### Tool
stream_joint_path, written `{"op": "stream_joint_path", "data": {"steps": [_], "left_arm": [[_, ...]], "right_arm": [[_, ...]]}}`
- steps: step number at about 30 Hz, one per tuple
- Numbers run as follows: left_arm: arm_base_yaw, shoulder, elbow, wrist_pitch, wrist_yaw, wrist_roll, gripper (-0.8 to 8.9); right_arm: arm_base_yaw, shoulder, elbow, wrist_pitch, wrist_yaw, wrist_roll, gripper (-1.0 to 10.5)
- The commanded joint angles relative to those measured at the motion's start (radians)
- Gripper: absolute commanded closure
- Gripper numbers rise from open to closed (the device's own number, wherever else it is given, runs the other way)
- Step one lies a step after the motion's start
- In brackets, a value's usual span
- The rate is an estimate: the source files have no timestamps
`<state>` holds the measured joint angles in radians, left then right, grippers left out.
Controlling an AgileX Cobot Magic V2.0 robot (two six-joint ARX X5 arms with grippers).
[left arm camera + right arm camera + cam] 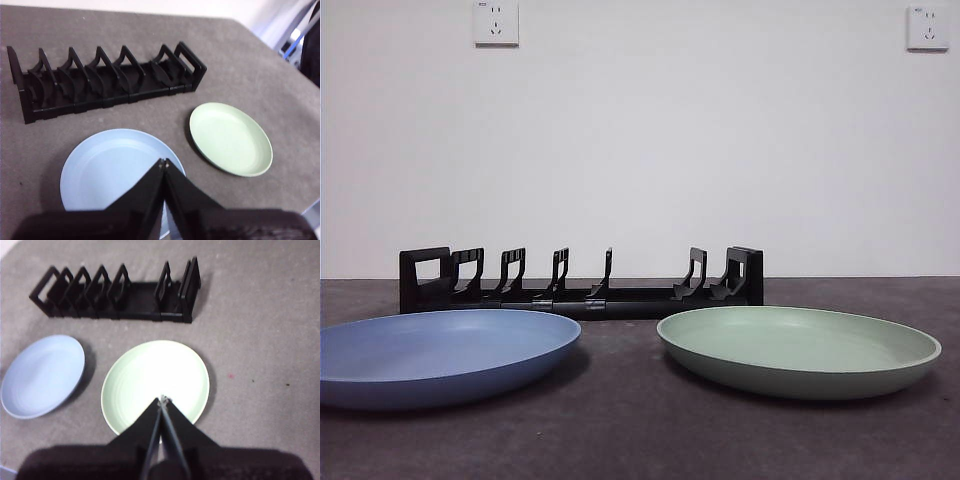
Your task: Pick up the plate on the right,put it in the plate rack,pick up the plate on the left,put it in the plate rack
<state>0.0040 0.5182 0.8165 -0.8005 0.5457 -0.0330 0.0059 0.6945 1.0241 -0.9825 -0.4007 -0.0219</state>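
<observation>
While hung above blue plate (pixel 112 172), left gripper (pixel 164 162) clenched | right gripper (pixel 162 400) clenched over green plate (pixel 150 382) rim | plates apart, plate rack (pixel 582 283) behind

Open table (pixel 620 430) between both plates, empty plate rack (pixel 582 285) just behind

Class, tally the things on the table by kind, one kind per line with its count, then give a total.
Plates: 2, the blue plate and the green plate
Plate racks: 1, the black plate rack
Total: 3
</observation>
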Motion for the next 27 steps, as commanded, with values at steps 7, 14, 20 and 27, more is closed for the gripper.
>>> {"op": "stream_joint_path", "data": {"steps": [7, 14, 20, 27], "left_arm": [[-0.039, 0.019, 0.012, 0.007, 0.012, 0.045, 7.5], [-0.071, 0.041, 0.012, 0.03, 0.055, 0.087, 1.71], [-0.173, 0.066, 0.012, 0.039, 0.064, 0.208, 1.71], [-0.31, 0.124, 0.012, 0.039, 0.056, 0.286, 1.71]], "right_arm": [[0.0, 0.011, 0.011, -0.012, -0.004, -0.035, 9.1], [0.001, 0.024, 0.011, -0.013, -0.066, -0.03, 4.4], [0.001, 0.117, 0.011, -0.013, -0.068, -0.005, 4.4], [0.002, 0.426, 0.011, 0.029, -0.067, -0.005, 4.5]]}}
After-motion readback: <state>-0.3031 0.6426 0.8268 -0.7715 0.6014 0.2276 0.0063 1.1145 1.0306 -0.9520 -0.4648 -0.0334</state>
